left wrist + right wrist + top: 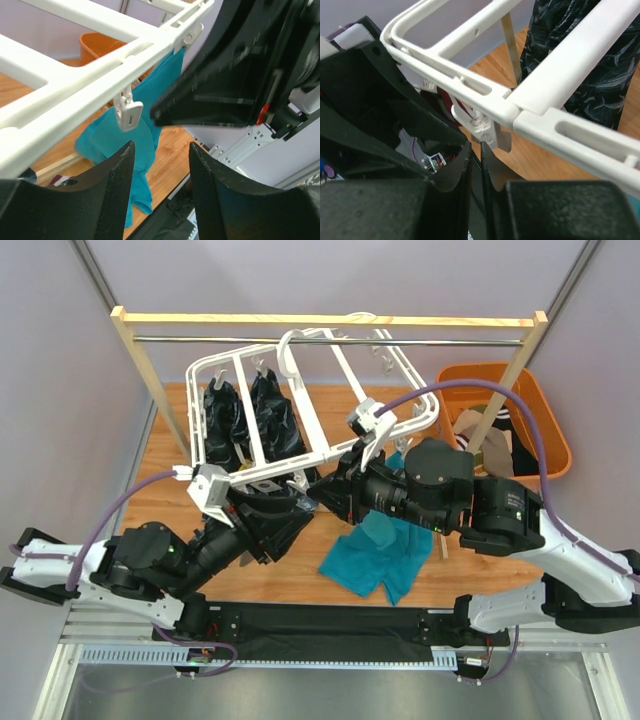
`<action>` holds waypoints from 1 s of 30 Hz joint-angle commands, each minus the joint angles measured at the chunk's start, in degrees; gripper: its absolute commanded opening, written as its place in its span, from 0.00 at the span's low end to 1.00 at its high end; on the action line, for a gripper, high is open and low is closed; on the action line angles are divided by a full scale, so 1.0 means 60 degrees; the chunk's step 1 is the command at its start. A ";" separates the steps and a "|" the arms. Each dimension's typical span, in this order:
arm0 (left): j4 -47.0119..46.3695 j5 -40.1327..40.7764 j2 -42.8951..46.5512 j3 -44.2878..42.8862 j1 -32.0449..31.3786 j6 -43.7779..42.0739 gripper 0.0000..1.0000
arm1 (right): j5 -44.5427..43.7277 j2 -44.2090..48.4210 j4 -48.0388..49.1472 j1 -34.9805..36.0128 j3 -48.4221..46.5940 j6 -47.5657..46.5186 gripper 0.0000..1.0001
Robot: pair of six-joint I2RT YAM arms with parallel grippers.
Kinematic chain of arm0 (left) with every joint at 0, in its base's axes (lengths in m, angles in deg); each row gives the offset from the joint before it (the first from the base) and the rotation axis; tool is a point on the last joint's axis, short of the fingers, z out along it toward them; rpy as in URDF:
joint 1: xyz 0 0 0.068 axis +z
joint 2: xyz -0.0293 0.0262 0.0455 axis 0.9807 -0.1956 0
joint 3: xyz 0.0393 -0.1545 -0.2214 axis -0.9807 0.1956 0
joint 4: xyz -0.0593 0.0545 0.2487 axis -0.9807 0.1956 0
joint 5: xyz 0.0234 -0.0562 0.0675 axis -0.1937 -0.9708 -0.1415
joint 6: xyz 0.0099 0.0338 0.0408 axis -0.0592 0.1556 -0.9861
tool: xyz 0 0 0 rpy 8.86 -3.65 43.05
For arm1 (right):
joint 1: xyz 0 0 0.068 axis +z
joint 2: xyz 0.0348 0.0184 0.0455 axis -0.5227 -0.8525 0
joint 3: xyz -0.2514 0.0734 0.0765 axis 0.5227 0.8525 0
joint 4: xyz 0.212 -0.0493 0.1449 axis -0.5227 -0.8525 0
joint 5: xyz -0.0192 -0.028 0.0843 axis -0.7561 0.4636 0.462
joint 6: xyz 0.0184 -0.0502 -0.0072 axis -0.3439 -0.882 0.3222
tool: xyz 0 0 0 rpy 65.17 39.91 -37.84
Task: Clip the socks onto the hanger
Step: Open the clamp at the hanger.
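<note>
The white hanger [290,458] hangs from the rack, its front bar across the left wrist view [75,85] and the right wrist view [560,65]. A teal sock [375,555] lies crumpled on the table. In the left wrist view this sock [145,130] reaches up to a clip on the front bar. My left gripper [290,505] is open and empty [161,147], just below a free clip [128,112]. My right gripper [325,485] is shut, nothing visible between the jaws [475,146], tips right under the same clip. The two grippers face each other under the bar.
Two dark glossy patterned cloths [255,420] hang from the hanger's left part, also in the right wrist view [580,85]. The wooden rack [330,318] with its metal rail stands behind. An orange basket [500,390] at back right holds more socks [490,445].
</note>
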 commanded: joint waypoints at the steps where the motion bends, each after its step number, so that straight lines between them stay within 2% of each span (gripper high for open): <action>1: -0.0027 0.0118 0.0711 0.0293 -0.0012 0.0118 0.54 | 0.0523 0.0889 0.0452 -0.0016 0.1446 -0.0016 0.15; 4: 0.0572 0.0570 0.1253 0.0586 -0.0012 0.0615 0.52 | 0.0641 0.1855 0.2324 -0.0016 0.2914 -0.0716 0.26; 5: 0.0720 0.0660 0.1370 0.0646 -0.0012 0.0762 0.52 | 0.0598 0.2020 0.2852 -0.0016 0.3891 -0.0851 0.32; 6: 0.0808 0.0733 0.1647 0.0719 -0.0012 0.0893 0.52 | 0.0554 0.2137 0.3669 -0.0016 0.4190 -0.0997 0.33; 9: 0.1101 0.0939 0.2043 0.0924 -0.0012 0.1070 0.51 | 0.0480 0.2241 0.4814 -0.0016 0.4837 -0.1364 0.39; 13: 0.1351 0.1027 0.2118 0.0823 -0.0012 0.1115 0.51 | 0.0685 0.2314 0.6530 -0.0002 0.5466 -0.1935 0.45; 16: 0.1599 0.1027 0.1972 0.0647 -0.0012 0.1188 0.52 | 0.0758 0.2271 0.7775 -0.0002 0.5964 -0.2608 0.54; 22: 0.1732 0.1012 0.1840 0.0485 -0.0012 0.1173 0.52 | 0.0874 0.2095 0.8847 -0.0002 0.6229 -0.3268 0.59; 30: 0.1718 0.1012 0.1884 0.0456 -0.0012 0.1203 0.51 | 0.0818 0.1685 0.9624 -0.0016 0.6420 -0.3767 0.61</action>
